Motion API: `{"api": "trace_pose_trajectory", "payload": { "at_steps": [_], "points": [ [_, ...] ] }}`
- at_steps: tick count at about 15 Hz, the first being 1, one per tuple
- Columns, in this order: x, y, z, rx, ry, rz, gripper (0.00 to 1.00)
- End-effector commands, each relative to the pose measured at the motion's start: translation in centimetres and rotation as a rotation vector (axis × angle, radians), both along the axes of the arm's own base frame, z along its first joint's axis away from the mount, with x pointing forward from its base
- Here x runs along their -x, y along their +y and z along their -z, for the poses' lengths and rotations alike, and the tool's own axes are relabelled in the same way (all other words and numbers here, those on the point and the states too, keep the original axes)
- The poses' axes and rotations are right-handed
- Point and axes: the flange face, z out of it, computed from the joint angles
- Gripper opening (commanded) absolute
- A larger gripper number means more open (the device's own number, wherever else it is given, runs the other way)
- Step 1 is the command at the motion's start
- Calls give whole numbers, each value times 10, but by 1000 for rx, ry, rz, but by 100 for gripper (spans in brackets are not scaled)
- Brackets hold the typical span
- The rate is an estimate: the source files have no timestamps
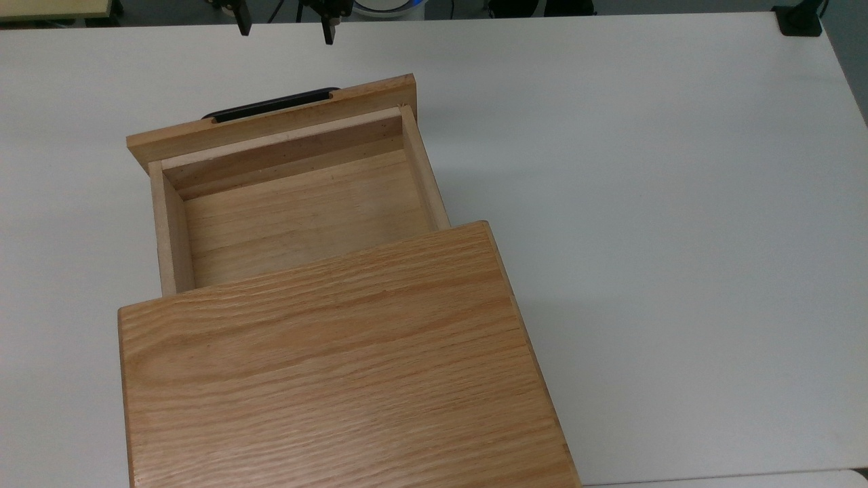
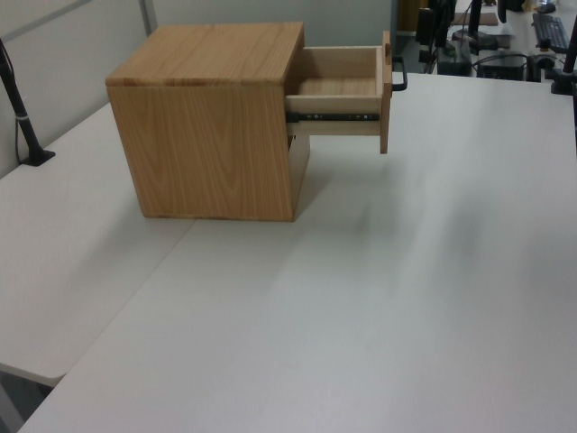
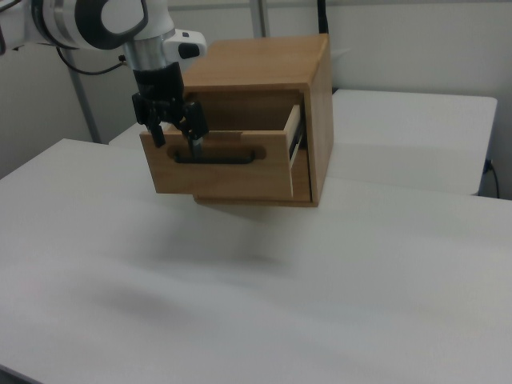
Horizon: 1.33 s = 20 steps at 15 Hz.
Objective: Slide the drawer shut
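Table: plain white top (image 1: 644, 203), office clutter way in the back.
Cabinet: oak box (image 2: 212, 126) sitting on the table, bold grain on its top (image 1: 325, 366).
Drawer: pulled well out of the cabinet (image 1: 298, 210), tray bare inside, front panel (image 3: 220, 164) hanging over the table.
Handle: thin black bar (image 1: 271, 105) on the outside of the front panel.
Gripper: fingers spread apart, holding nothing (image 1: 285, 30); in the right view it hangs (image 3: 178, 132) right in front of the panel, around the handle's left end. Can't tell if it's touching.
Arm: white and black, coming in from the right view's upper left (image 3: 104, 20).
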Motion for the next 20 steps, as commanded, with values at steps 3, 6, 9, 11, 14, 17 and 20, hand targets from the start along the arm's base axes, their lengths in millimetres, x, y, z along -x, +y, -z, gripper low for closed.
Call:
{"api": "trace_pose_trajectory", "payload": {
  "at_steps": [3, 6, 9, 11, 14, 17, 20],
  "points": [
    [8, -4, 1, 13, 8, -36, 100],
    [8, -4, 1, 13, 8, -36, 100],
    [9, -5, 0, 13, 10, -40, 100],
    [9, -7, -1, 14, 8, -75, 100],
    [10, -16, 0, 18, 12, -204, 100],
    [11, -32, 5, 20, 28, -385, 94],
    [7, -33, 13, 17, 38, -381, 66]
  ]
}}
